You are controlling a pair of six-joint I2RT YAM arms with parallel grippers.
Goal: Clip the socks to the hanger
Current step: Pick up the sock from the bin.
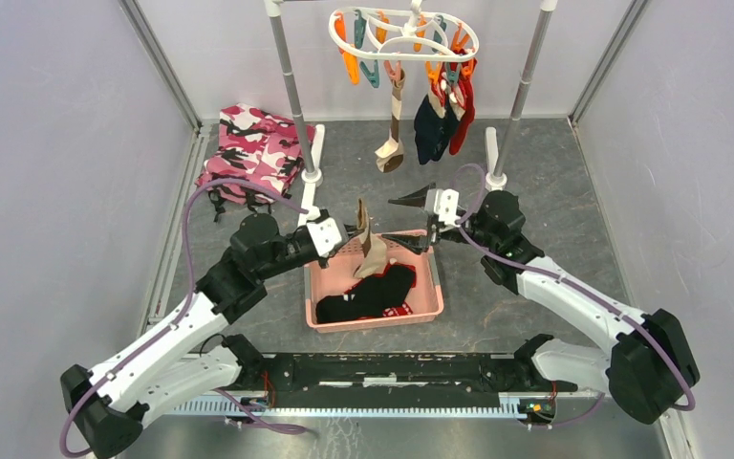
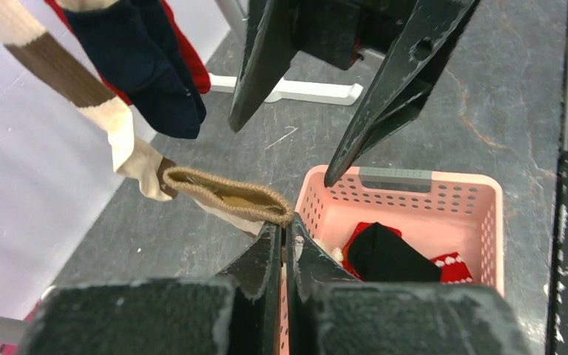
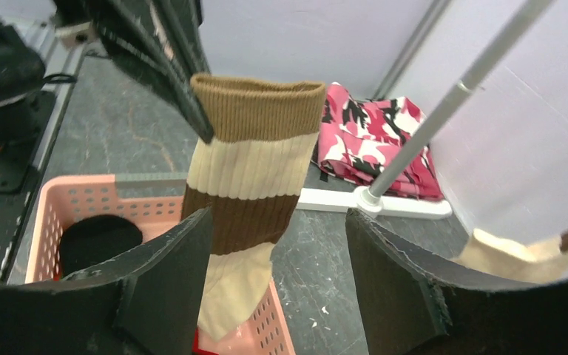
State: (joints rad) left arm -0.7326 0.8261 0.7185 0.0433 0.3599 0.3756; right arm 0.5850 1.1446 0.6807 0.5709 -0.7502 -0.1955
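Observation:
The white hanger (image 1: 403,33) with orange and teal clips hangs from the rack at the back. Clipped to it are a beige-and-brown sock (image 1: 392,134), a navy sock (image 1: 432,129) and a red sock (image 1: 463,120). My left gripper (image 1: 356,229) (image 2: 285,229) is shut on the cuff of another beige-and-brown striped sock (image 1: 371,251) (image 2: 225,194) (image 3: 251,170), which dangles over the pink basket (image 1: 373,321). My right gripper (image 1: 390,221) (image 3: 277,237) stands open just right of that sock, apart from it, nothing between its fingers. Black socks (image 1: 373,292) and a red one (image 1: 399,310) lie in the basket.
Two grey rack poles (image 1: 291,96) (image 1: 526,86) rise from white feet behind the basket. A folded pink camouflage cloth (image 1: 253,153) (image 3: 370,140) lies at the back left. Pale walls close in both sides.

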